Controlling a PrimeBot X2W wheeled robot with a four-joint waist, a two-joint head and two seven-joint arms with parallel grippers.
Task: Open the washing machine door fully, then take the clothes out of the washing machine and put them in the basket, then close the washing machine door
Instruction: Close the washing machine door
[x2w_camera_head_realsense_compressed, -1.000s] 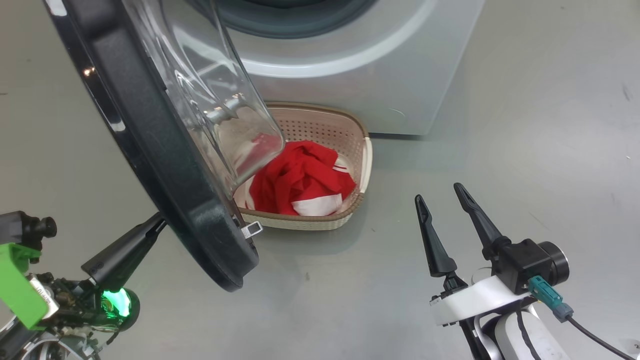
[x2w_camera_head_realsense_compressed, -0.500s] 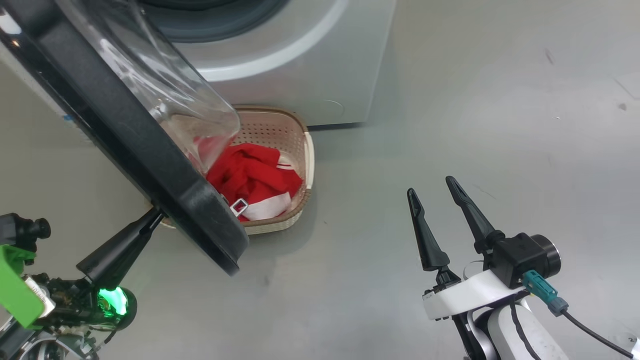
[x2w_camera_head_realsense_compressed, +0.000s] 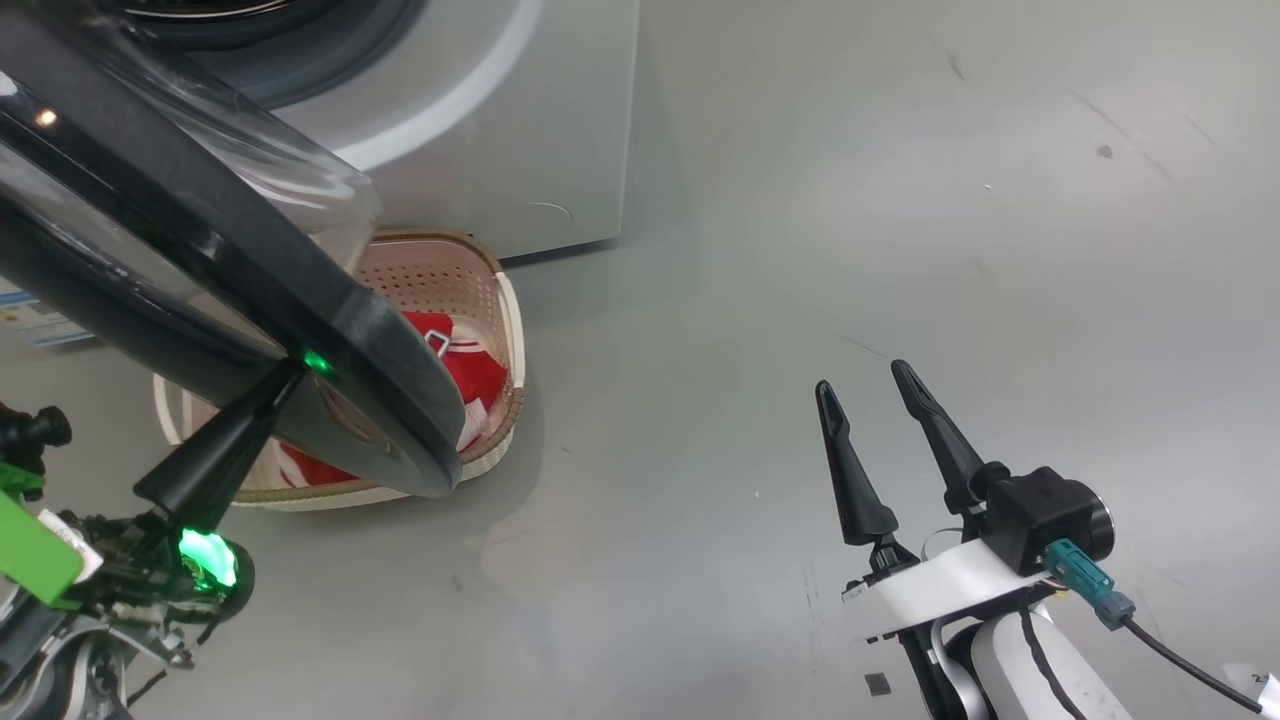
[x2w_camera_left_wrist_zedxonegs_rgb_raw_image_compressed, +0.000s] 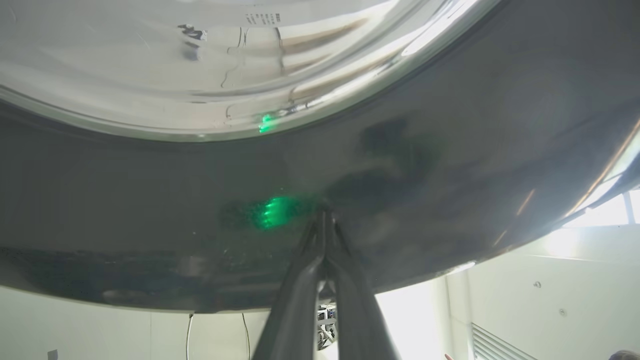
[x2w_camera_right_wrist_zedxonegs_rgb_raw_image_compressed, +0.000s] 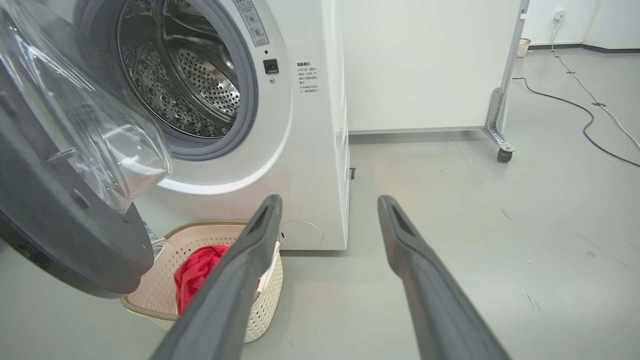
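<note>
Left gripper (x2w_camera_head_realsense_compressed: 288, 374), fingers pressed together, tip on the washing machine door (x2w_camera_head_realsense_compressed: 335, 325).
Door stands ajar across upper left of head view, glass bowl facing the washing machine (x2w_camera_head_realsense_compressed: 500, 130). Wrist view: closed left fingertips (x2w_camera_left_wrist_zedxonegs_rgb_raw_image_compressed: 325, 220) meet the door's glossy black face (x2w_camera_left_wrist_zedxonegs_rgb_raw_image_compressed: 450, 150). Basket (x2w_camera_head_realsense_compressed: 507, 320) on the floor under the door's lower edge, against the machine front; red clothes (x2w_camera_head_realsense_compressed: 480, 372) inside. Right gripper (x2w_camera_head_realsense_compressed: 858, 376) at lower right, fingers apart, holding nothing, well clear of the basket.
</note>
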